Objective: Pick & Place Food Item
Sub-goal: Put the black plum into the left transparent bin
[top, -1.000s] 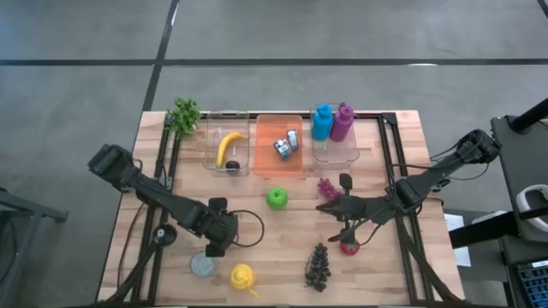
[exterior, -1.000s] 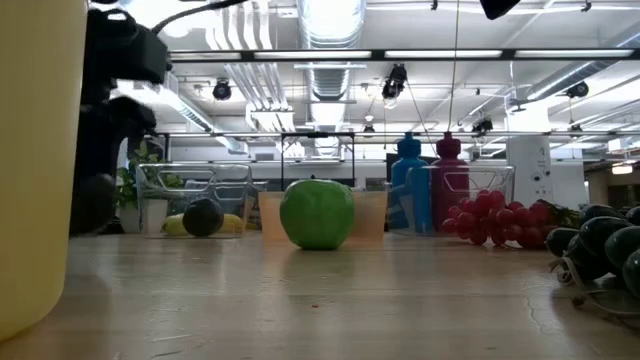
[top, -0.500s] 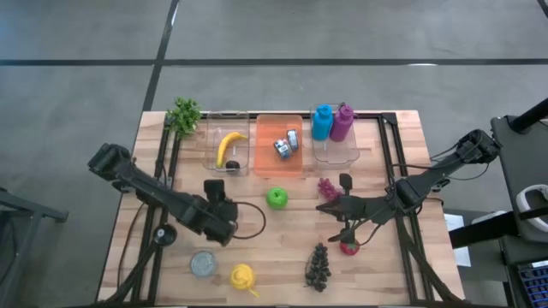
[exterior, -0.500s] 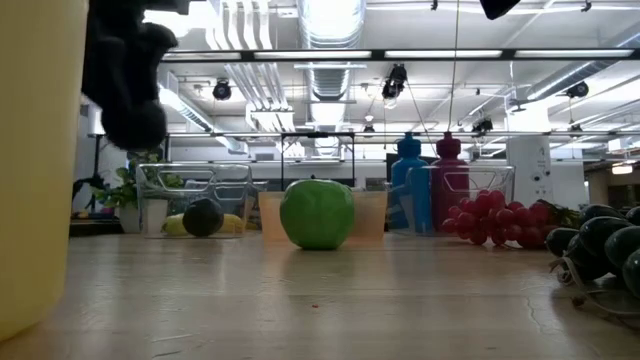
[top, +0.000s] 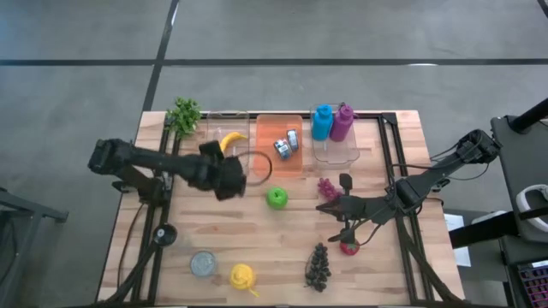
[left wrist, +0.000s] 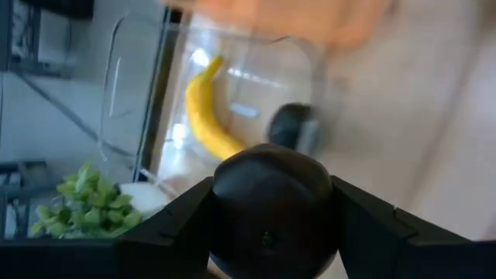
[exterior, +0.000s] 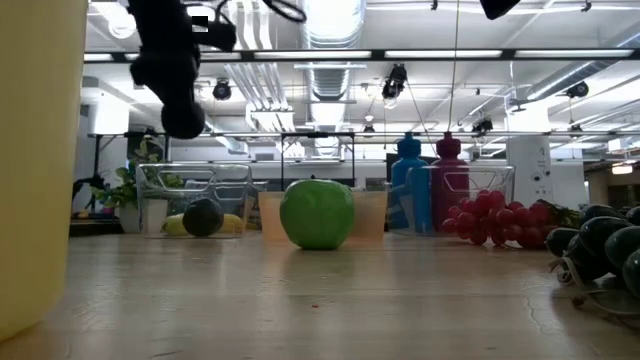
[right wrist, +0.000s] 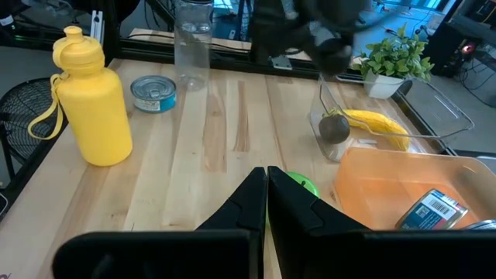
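While raised above counter (top: 257,235) beside clear bin (top: 242,116), left end effector (left wrist: 271,225) grips dark avocado (left wrist: 271,205). Bin holds banana (top: 228,142) plus second avocado (right wrist: 335,128). Right end effector (right wrist: 266,177) pinched closed, empty, raised between red grapes (top: 326,186) and green apple (top: 276,198).

Probably a robotics lab or workshop: exposed ceiling ducts (exterior: 330,40) and strip lights (exterior: 440,53), grey concrete floor (top: 342,34), wooden bench (top: 282,239) on metal framing.
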You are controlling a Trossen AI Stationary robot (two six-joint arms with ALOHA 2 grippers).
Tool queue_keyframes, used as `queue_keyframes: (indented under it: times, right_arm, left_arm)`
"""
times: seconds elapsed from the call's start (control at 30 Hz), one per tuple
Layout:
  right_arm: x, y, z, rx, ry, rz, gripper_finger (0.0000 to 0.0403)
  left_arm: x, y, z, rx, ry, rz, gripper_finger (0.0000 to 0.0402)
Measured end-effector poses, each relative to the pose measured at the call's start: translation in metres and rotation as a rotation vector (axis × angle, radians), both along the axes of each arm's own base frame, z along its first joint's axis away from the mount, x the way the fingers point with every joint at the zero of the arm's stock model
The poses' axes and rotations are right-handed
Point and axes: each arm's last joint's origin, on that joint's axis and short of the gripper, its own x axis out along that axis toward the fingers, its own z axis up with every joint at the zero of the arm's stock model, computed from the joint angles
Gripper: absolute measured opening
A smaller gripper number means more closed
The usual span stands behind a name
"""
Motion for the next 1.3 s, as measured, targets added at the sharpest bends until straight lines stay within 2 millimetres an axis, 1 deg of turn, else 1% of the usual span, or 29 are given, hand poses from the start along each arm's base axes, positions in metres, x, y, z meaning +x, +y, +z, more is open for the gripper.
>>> queue_keyframes:
  times: [0.13, 0.27, 0.4, 0.57, 0.73, 0.97, 1.3]
  right_arm:
    - [0.0, 0.0, 0.0, 0.0, 0.0, 0.0, 0.0008]
    - [0.0, 0.0, 0.0, 0.0, 0.0, 0.0, 0.0008]
    - [0.0, 0.0, 0.0, 0.0, 0.0, 0.0, 0.0008]
    - [0.0, 0.0, 0.0, 0.0, 0.0, 0.001, 0.0008]
    - [0.0, 0.0, 0.0, 0.0, 0.0, 0.001, 0.0008]
    - [0.0, 0.0, 0.0, 0.0, 0.0, 0.001, 0.0008]
    - [0.0, 0.0, 0.0, 0.0, 0.0, 0.001, 0.0008]
  left_arm:
    - [0.0, 0.03, 0.002, -0.018, 0.033, 0.041, 0.0216]
    - [0.002, 0.057, 0.0, -0.106, 0.024, 0.076, 0.0217]
    - [0.001, 0.074, 0.0, -0.129, 0.014, 0.101, 0.0215]
    - [-0.001, 0.089, -0.001, -0.17, -0.001, 0.14, 0.0218]
    - [-0.001, 0.098, -0.004, -0.2, -0.035, 0.152, 0.0217]
    - [-0.002, 0.099, -0.022, -0.239, -0.028, 0.129, 0.0224]
    - [-0.007, 0.099, -0.034, -0.246, -0.007, 0.146, 0.0263]
